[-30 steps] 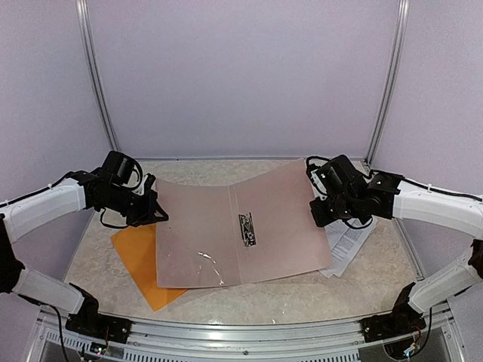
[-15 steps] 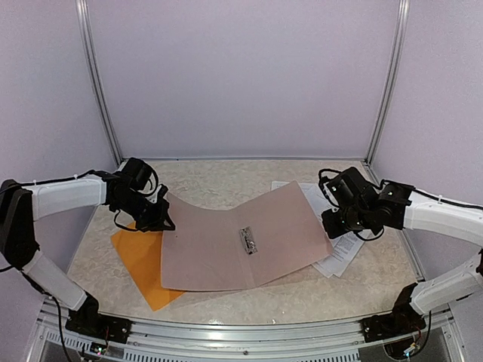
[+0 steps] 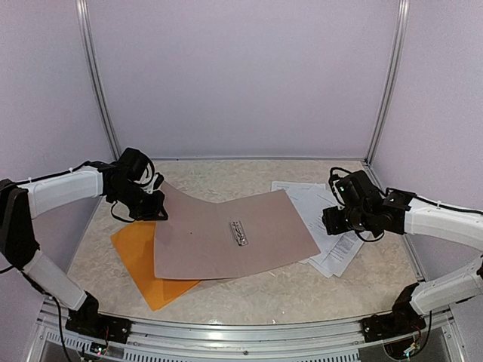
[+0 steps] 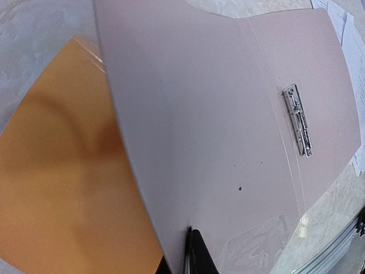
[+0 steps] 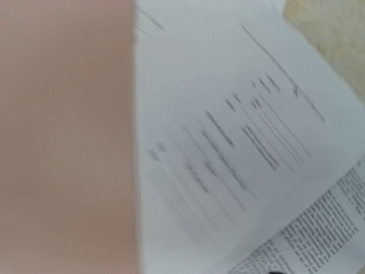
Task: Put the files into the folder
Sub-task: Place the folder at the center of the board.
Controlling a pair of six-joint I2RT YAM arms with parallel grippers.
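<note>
L jaws pinch folder (image 3: 219,241) edge over orange one; R jaws by files (image 3: 302,194), can't tell state

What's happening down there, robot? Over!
Left gripper shut on folder corner. Right gripper above files, grip unclear. Files not in folder. Folder lies open over an orange one.

Orange folder: only the 8 o'clock part shows, the rest sits under the open pink one. The left wrist view crops it at 9 and 6 o'clock.
Papers (image 3: 313,200): partly under the pink folder's 3 o'clock edge and behind the right gripper (image 3: 330,220), sheet count unclear.
Right gripper: jaws too small and dark from above to judge the gap.
Right wrist view is blurred, print unreadable.
Left gripper (image 3: 156,213): its own view shows one dark finger (image 4: 199,260) at 6 o'clock, cropped.
</note>
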